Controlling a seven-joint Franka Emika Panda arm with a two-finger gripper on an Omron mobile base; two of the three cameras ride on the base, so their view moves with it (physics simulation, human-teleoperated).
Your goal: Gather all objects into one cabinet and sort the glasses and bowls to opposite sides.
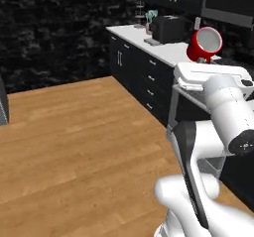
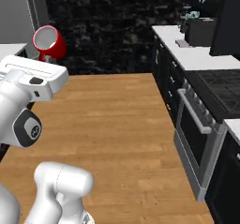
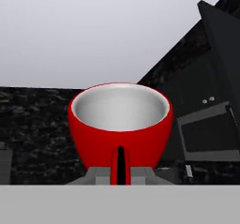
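The robot carries the red mug (image 3: 120, 124) up high.
Its jaws pinch the mug's handle tight so it cannot drop on the way to the cabinet.

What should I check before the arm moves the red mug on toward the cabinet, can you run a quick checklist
1. Mug held in the gripper: ok, the jaws are shut on its handle.
2. Mug clear of the counter: ok, it is raised in the air in the left base view.
3. Mug empty: ok, its white inside shows nothing in it.
4. Mug level: not ok, in the right base view it is tipped, mouth facing up and sideways.
5. Target cabinet door open: cannot tell.
6. Path past the stove: cannot tell.
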